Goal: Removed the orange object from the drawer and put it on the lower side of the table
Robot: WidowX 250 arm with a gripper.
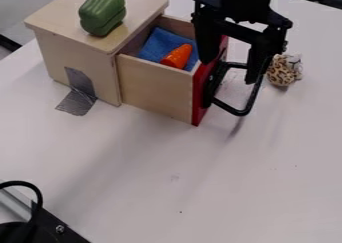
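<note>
Main risk: snagging the drawer (157,88) on the way in. The hand (229,72) is wide open, nothing held, hanging by the red front panel (200,98) and the black handle (245,108). One finger overlaps the panel's top in view; can't tell if it's touching. If it drops or swings toward the cabinet (79,54) without lifting first, it could catch panel or handle and shove the drawer shut or rack it sideways. Tape (81,87) runs from the cabinet wall onto the tabletop (150,172); a hard pull could peel it and shift everything. The orange tapered toy (177,56) is inside the open drawer, lying on a blue cloth (159,44), close to the near side wall. Tight spot: one finger may land on the wall instead of beside the toy. Smooth taper likely squirts out if pinched near the tip, so grip the thick part. Cloth could bunch up in the grip and come out too. Green toy pepper (103,11) sits on the cabinet top; a bump might roll it off. Carry needs to clear the wall before heading for the tabletop's near edge; too low and the toy gets knocked loose.
</note>
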